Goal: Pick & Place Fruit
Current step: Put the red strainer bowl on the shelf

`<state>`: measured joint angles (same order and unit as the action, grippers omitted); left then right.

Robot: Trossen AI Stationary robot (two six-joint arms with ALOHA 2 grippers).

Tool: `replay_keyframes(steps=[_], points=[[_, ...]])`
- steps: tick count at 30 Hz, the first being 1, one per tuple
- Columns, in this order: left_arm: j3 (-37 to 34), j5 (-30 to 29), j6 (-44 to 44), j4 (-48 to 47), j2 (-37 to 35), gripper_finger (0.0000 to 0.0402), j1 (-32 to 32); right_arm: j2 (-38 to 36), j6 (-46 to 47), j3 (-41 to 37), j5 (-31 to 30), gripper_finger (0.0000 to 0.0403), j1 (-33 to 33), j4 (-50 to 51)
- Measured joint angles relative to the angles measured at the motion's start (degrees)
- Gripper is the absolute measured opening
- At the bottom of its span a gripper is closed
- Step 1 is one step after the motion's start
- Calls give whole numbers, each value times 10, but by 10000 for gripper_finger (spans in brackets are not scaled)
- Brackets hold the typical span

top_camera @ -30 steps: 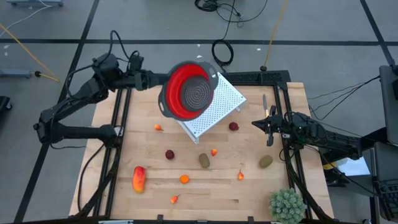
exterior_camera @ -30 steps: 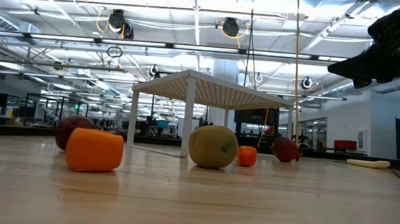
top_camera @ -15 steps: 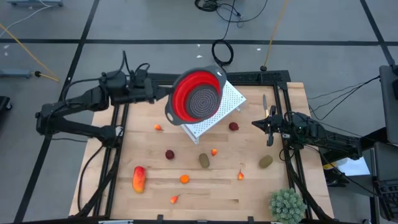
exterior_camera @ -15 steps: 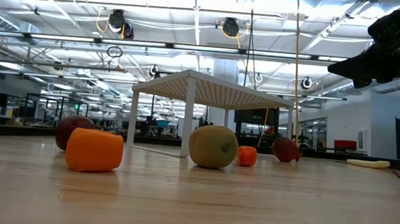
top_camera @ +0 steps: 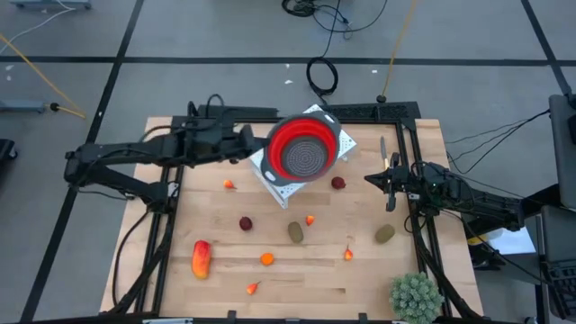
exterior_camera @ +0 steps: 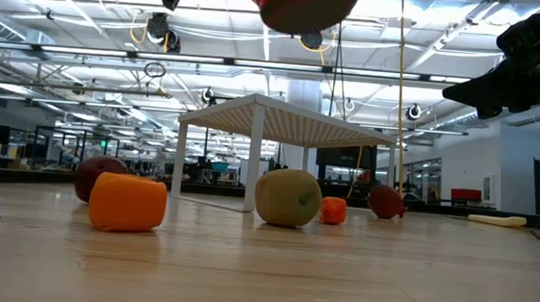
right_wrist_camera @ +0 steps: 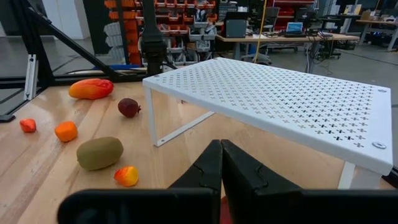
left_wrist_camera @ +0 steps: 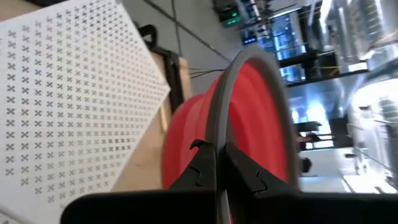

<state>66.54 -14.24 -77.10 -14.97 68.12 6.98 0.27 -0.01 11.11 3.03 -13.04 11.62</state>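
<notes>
Left gripper [top_camera: 255,144]: clenched on grey rim of red bowl [top_camera: 304,149], held in air over white perforated rack [top_camera: 279,183], far-centre. Right gripper [top_camera: 389,180]: clenched, empty, right edge of table [top_camera: 162,279]. Fruit [top_camera: 295,232]: scattered on table nearer than rack. Closest to right gripper: dark red ball [top_camera: 337,183], just left of it; brown-green oval [top_camera: 384,234] nearer in.

Bowl [top_camera: 304,150] above rack [top_camera: 335,142], fruit [top_camera: 295,232] in front

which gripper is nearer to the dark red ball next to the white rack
Right. The right gripper sits just right of the dark red ball, beside the white rack. The left gripper is farther, up over the rack, shut on the red bowl.
</notes>
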Motion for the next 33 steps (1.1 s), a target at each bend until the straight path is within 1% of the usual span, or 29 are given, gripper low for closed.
replay_keyframes(steps=[5, 8, 16, 18, 21, 23, 26, 33], points=[[0, 26, 0, -17, 21, 0, 27, 0, 0, 0, 0, 0, 0, 1], [0, 37, 10, -46, 24, 0, 42, 0, 0, 0, 0, 0, 0, 2], [0, 39, 37, -139, 13, 0, 74, 0, 0, 0, 0, 0, 0, 2], [0, 38, 49, -138, 10, 0, 79, 0, 0, 0, 0, 0, 0, 2], [0, 38, 88, -147, 5, 0, 83, 0, 0, 0, 0, 0, 0, 3], [0, 38, 93, -151, 3, 0, 85, 0, 0, 0, 0, 0, 0, 3], [0, 39, 96, -181, 4, 0, 85, 0, 0, 0, 0, 0, 0, 3], [0, 39, 115, -191, 5, 0, 84, 0, 0, 0, 0, 0, 0, 3]])
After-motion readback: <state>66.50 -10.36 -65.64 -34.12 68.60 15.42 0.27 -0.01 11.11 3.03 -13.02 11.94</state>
